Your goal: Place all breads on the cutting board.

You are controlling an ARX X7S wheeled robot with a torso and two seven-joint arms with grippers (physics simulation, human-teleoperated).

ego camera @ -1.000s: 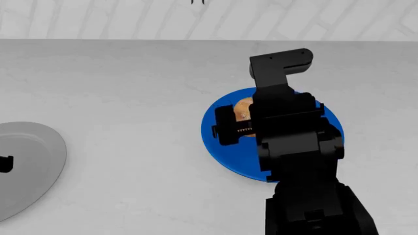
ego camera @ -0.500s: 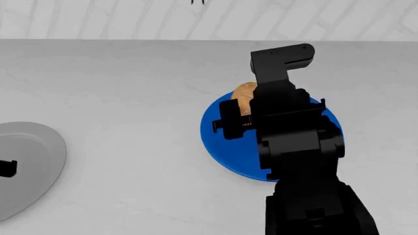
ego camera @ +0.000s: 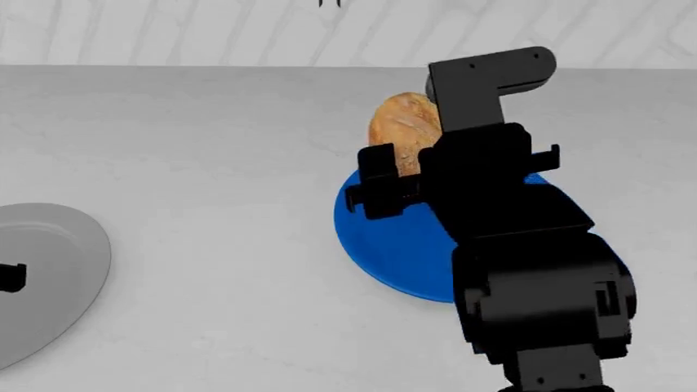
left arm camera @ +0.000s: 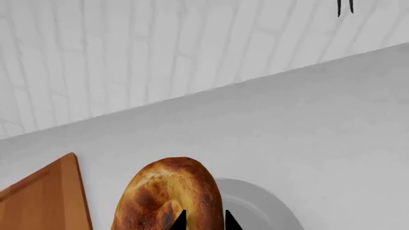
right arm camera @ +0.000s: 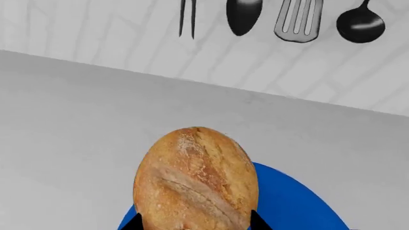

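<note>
My right gripper (ego camera: 412,167) is shut on the pale golden-tan bread (ego camera: 401,124) and holds it above the far edge of the round blue plate (ego camera: 392,245). In the right wrist view the pale bread (right arm camera: 195,177) fills the space between the fingertips of my right gripper (right arm camera: 195,223). In the left wrist view my left gripper (left arm camera: 203,223) is shut on the darker glossy bread (left arm camera: 163,191), above the round grey plate (left arm camera: 262,206). A corner of the wooden cutting board (left arm camera: 38,201) lies beside it. In the head view only a bit of the left gripper (ego camera: 9,276) shows.
The grey plate (ego camera: 49,269) lies at the left of the white counter and the blue plate (right arm camera: 294,206) right of the middle. Kitchen utensils (right arm camera: 300,19) hang on the tiled back wall. The cutting board is out of the head view.
My right gripper has lifted the pale bread off the blue plate and carried it up and toward the back wall. The left gripper has hardly moved.
</note>
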